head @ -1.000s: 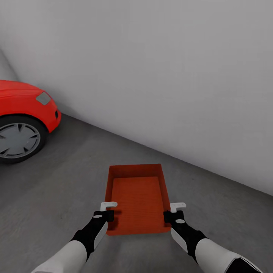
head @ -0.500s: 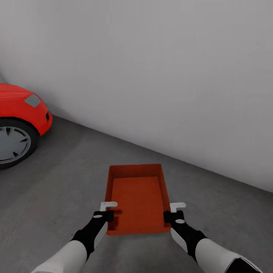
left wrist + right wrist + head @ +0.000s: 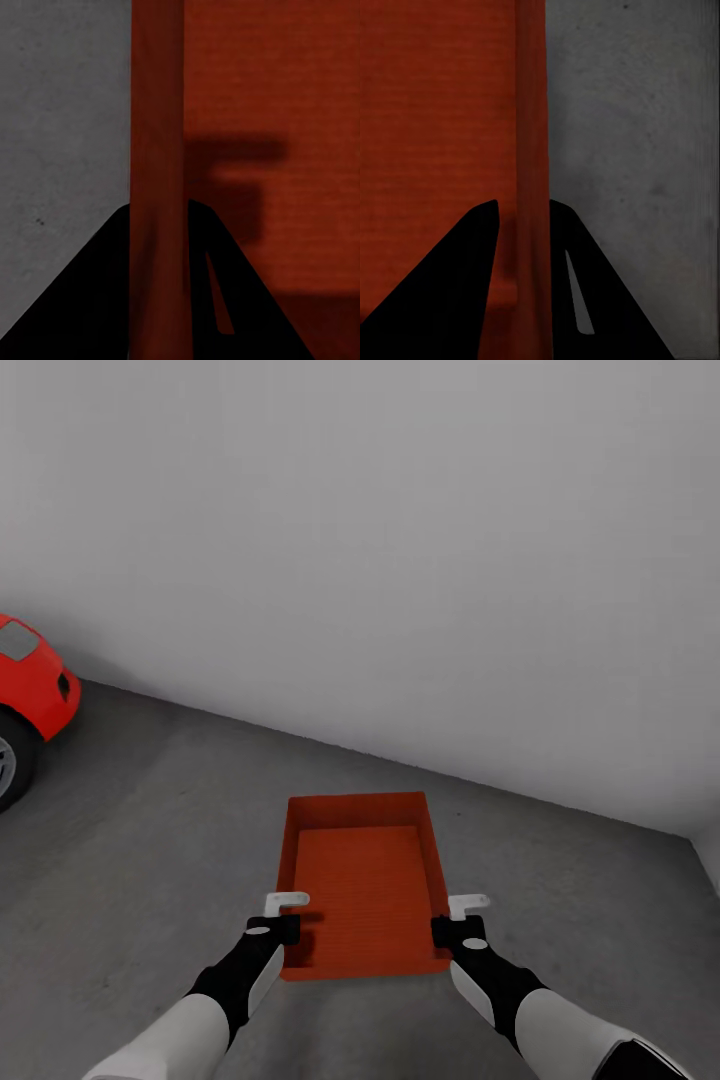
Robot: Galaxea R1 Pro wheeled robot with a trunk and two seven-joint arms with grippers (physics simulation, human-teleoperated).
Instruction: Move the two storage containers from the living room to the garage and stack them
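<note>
Right now I have one storage container (image 3: 364, 882) carried out in front of the trunk, at about six o'clock in the head view, held level above the garage's dark grey concrete floor (image 3: 150, 840). Going from the left: a red car (image 3: 28, 690) noses in at nine o'clock, well apart from the box, and the pale grey wall (image 3: 400, 560) fills everything from ten to two o'clock. My left gripper (image 3: 284, 916) sits at seven o'clock on the container's left long wall near the front corner; in the left wrist view its two dark fingers (image 3: 97, 300) straddle that thin orange-red wall (image 3: 157, 150), one outside and one inside, so I read it as pinching the wall. The right gripper (image 3: 456, 920) mirrors it at five o'clock, and in the right wrist view its fingers (image 3: 450, 292) clamp the right wall (image 3: 532, 150) the same way. I hold it by both side walls because the walls are thin and the box is long, so a single pinch would probably let it twist or sag. Inside, the container is empty: just its ribbed bottom and a gripper's shadow on it. I judge this to be the carrying stage, with setting the box down on the concrete the next thing to do.
</note>
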